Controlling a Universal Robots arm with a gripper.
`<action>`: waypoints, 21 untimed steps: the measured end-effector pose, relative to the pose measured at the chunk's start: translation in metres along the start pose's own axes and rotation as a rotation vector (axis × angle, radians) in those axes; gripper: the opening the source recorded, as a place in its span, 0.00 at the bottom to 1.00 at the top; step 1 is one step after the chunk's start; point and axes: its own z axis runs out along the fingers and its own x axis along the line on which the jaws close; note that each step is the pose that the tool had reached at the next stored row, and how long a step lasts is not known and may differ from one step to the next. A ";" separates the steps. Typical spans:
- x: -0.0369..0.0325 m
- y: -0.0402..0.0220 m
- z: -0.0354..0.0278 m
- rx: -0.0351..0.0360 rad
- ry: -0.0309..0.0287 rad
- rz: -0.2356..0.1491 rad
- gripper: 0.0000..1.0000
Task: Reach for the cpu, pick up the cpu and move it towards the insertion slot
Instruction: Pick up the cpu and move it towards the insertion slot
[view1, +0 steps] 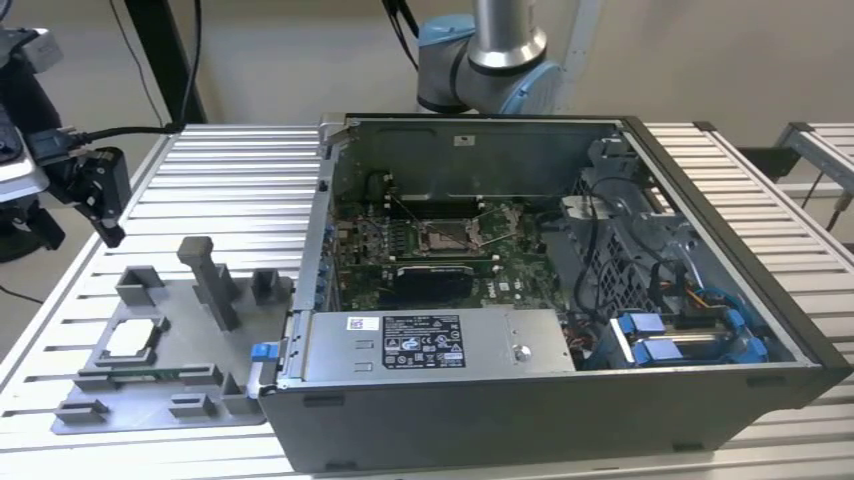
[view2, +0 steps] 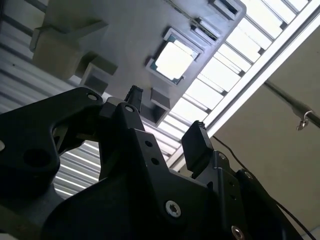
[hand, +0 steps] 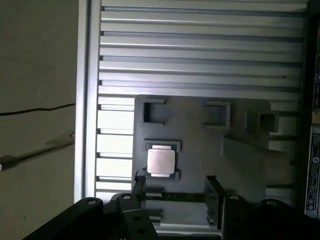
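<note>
The cpu (view1: 130, 340) is a small silvery-white square lying flat in a recess of the grey fixture plate (view1: 187, 335) at the exterior view's left. My gripper (view1: 104, 215) hangs above the table beyond the plate's far left corner, well apart from the cpu. In both wrist views its two black fingers stand open with nothing between them, gripper (view2: 165, 117), gripper (hand: 175, 192), and the cpu (view2: 174, 61), cpu (hand: 161, 161) lies some way beyond the fingertips. The insertion slot (view1: 447, 238), a silver-framed socket with a dark centre, sits on the green motherboard inside the open computer case (view1: 534, 400).
Grey upright blocks (view1: 214, 280) rise from the fixture plate between the cpu and the case wall. A black rectangular block (view1: 430, 272) lies just below the slot. A power supply (view1: 441, 340) and blue-clipped cables (view1: 667, 335) occupy the case. The ribbed metal table (view1: 227, 190) extends around.
</note>
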 end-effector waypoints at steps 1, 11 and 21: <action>0.0000 0.0000 0.0007 0.0000 0.0000 0.000 1.00; 0.0005 -0.0003 0.0076 0.0000 0.0000 0.000 1.00; 0.0007 -0.0004 0.0115 0.0000 0.0000 0.000 1.00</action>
